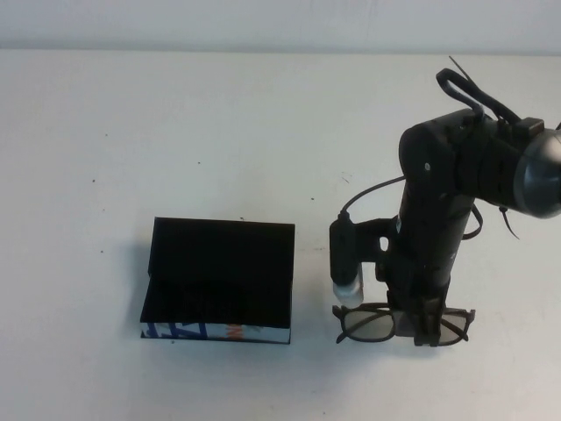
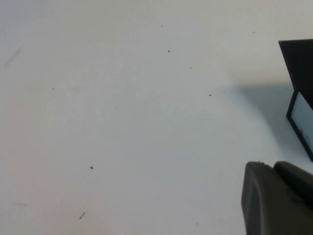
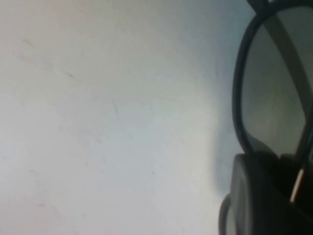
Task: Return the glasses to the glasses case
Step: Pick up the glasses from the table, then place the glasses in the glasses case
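Held crosswise in right gripper (image 1: 429,326), glasses (image 1: 401,323)

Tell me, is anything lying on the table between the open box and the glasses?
No. In the high view only bare white table separates the glasses case from the glasses, where the right gripper is; the left gripper shows only in its wrist view.

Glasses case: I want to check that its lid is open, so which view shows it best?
The high view: the whole glasses case sits lid-up, left of the glasses in the right gripper. The left wrist view catches only one edge beside the left gripper; the right wrist view shows none.
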{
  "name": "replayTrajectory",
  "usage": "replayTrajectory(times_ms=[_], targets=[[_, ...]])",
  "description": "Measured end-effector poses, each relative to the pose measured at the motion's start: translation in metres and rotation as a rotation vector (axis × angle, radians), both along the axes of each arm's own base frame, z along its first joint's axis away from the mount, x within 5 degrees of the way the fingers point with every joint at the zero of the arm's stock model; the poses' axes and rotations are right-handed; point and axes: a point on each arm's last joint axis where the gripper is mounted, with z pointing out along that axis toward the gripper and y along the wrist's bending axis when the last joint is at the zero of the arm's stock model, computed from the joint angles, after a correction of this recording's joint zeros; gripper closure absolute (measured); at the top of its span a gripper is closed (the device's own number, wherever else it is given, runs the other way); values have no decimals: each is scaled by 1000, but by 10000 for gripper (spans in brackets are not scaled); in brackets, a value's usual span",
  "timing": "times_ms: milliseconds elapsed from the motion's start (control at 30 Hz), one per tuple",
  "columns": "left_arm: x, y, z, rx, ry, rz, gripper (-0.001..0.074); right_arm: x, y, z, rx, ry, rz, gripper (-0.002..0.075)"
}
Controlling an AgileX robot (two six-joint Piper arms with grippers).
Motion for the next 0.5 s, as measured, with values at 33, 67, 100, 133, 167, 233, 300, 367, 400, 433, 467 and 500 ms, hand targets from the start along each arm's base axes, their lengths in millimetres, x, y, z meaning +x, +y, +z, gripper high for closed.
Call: replayTrajectory(times_ms=[33,67,100,133,167,233,300,367,400,433,467,500], targets=[[0,0,0,0,0,0,735,-4,3,5,3,-2,-16,662],[0,0,0,0,0,0,735,-6,6,9,7,-8,-24,662],[0,0,0,0,0,0,735,-9,10,15,15,-16,-30,662],[0,0,0,0,0,0,735,-11,15,22,27,-31,-37,662],[0,0,0,0,0,0,735,-11,20,28,38,-46,-43,662],[0,0,0,0,0,0,735,-13,34,41,67,-79,-37,663],[0,0,0,0,0,0,735,-15,47,52,96,-112,-15,662],[0,0,0,0,0,0,735,-16,62,60,119,-136,13,663],[0,0,0,0,0,0,735,-17,70,64,133,-147,24,663],[0,0,0,0,0,0,735,-16,79,66,144,-157,26,663],[0,0,0,0,0,0,735,-16,87,69,157,-168,28,663],[0,0,0,0,0,0,735,-14,95,69,165,-176,32,663]])
